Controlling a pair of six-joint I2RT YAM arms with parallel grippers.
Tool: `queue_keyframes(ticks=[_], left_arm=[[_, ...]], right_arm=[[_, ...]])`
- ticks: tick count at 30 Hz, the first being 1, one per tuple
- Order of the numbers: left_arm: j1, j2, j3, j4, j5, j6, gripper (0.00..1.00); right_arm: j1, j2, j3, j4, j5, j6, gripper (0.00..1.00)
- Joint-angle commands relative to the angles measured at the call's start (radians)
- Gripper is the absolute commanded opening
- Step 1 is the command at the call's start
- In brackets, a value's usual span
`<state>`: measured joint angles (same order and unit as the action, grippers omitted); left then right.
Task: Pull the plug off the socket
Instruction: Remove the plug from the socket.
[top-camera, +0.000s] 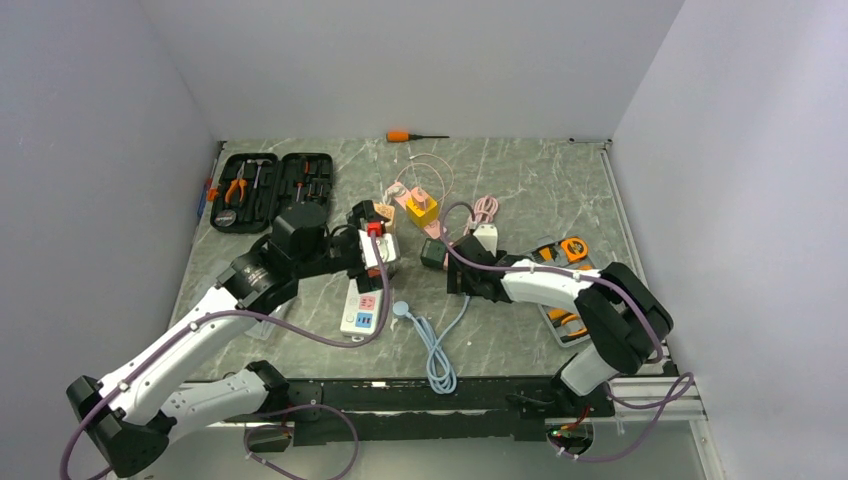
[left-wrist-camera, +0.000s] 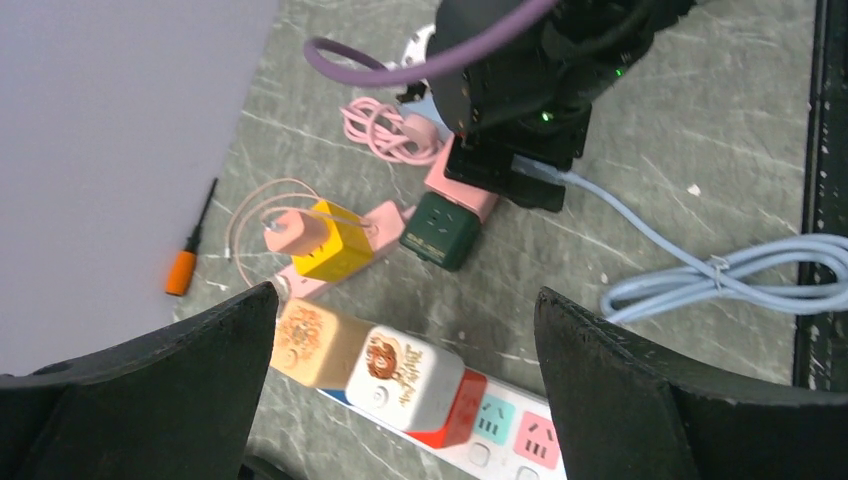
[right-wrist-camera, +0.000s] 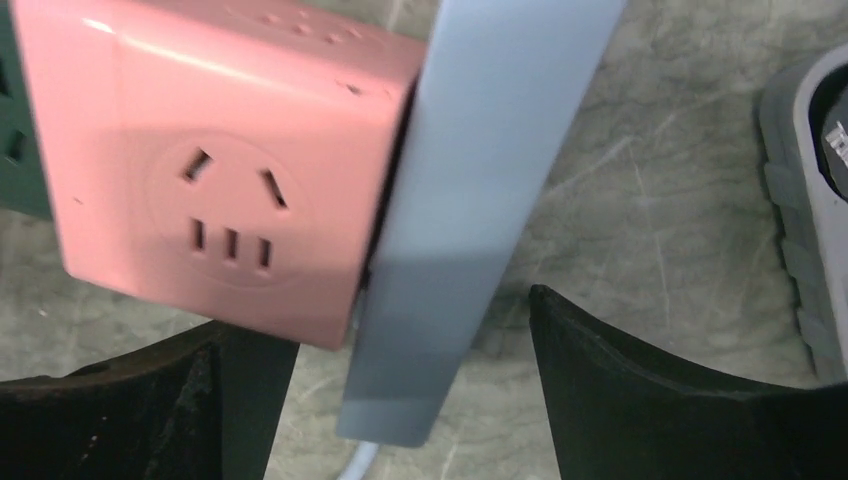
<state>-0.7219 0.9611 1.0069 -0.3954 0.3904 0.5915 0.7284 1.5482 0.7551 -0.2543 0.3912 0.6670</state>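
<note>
Plug (right-wrist-camera: 480, 150) flat against pink socket (right-wrist-camera: 220, 150) | right end effector (right-wrist-camera: 395, 325) spread astride it, not gripping | left end effector (left-wrist-camera: 405, 293) wide open, empty

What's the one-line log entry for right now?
right gripper open, straddling blue plug | plug seated against pink socket cube | left gripper open above power strip

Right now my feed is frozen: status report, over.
Right pincer open, straddling blue plug seated in pink socket cube. Left pincer open over power strip. Nothing blocking.

Both jaws wide apart, left arm (top-camera: 180, 345) and right arm (top-camera: 545, 285) angled inward.
</note>
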Motion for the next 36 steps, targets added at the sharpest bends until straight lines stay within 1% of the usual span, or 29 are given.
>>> queue_keyframes(ticks=[1,4,6,7,8,11,15,19,23,28,33,36], left_arm=[[0.003,0.035,0.077,0.059,-0.013,0.013,0.99],[0.004,0.067,0.083,0.063,-0.005,0.022,0.99],[0.003,0.096,0.088,0.055,-0.009,0.029,0.99],[0.003,0.114,0.092,0.054,-0.012,0.028,0.99],[0.004,0.134,0.098,0.047,-0.011,0.032,0.99],[0.003,0.208,0.127,0.022,0.021,0.054,0.99],[-0.007,0.362,0.201,-0.017,0.028,0.078,1.0],[-0.025,0.563,0.327,-0.05,0.013,0.052,0.99],[-0.074,0.713,0.437,-0.101,0.011,0.05,0.99],[-0.105,0.788,0.442,-0.073,0.001,0.047,0.99],[-0.12,0.813,0.437,-0.048,0.035,0.021,0.99],[-0.133,0.816,0.414,-0.02,0.029,0.011,0.99]], right_arm=[[-0.006,0.038,0.036,0.09,-0.006,0.034,0.79],[-0.006,0.035,0.026,0.118,-0.001,0.02,0.62],[-0.006,-0.003,-0.002,0.144,0.005,0.008,0.42],[-0.005,-0.031,-0.024,0.162,0.006,-0.001,0.36],[-0.006,-0.061,-0.049,0.187,0.001,-0.014,0.31],[-0.006,-0.165,-0.128,0.248,-0.016,-0.042,0.22],[-0.006,-0.281,-0.203,0.315,-0.04,-0.069,0.15],[-0.005,-0.361,-0.245,0.331,-0.062,-0.079,0.11],[-0.006,-0.423,-0.277,0.349,-0.08,-0.075,0.08],[-0.006,-0.487,-0.299,0.361,-0.085,-0.072,0.05],[-0.006,-0.528,-0.318,0.374,-0.099,-0.063,0.02],[-0.006,-0.538,-0.308,0.373,-0.099,-0.064,0.01]])
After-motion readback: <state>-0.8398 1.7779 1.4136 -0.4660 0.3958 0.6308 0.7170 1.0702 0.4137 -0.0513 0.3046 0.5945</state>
